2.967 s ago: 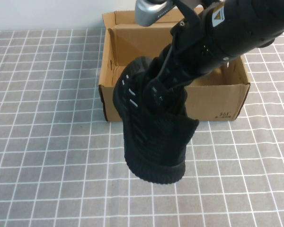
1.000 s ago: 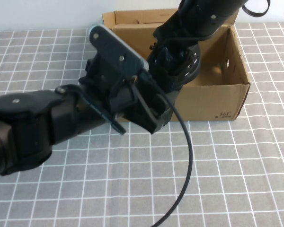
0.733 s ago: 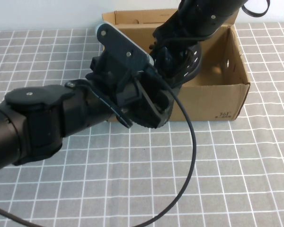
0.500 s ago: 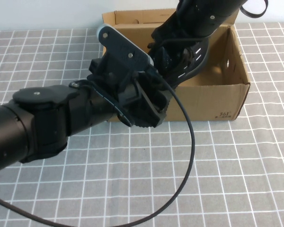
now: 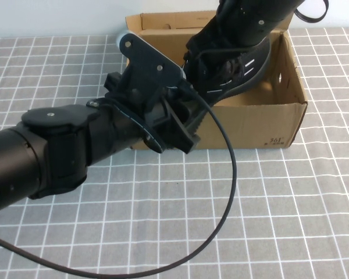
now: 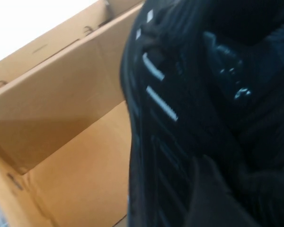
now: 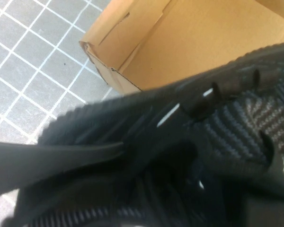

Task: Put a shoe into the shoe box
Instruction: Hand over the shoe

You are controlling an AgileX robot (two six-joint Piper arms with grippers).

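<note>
We log: right gripper (image 5: 212, 55) clamped on shoe (image 5: 244, 67) over box (image 5: 279, 119), upper centre; left gripper (image 5: 183, 131) centre, jaw state unclear.

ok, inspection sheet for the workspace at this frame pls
Surface: grey cloth with white grid, flat.
Shoe: black, white dashes; tilted over the shoe box opening, not lying inside.
Shoe box: brown cardboard, flaps upright, at the table's far side.
Clutter: nothing seen.
Right gripper: above the box, shut on the shoe.
Left gripper: at the box's near-left front, by the shoe; finger state unclear.
Cables: black cable loops from the left wrist down over the cloth.
Surroundings: pale wall behind.
</note>
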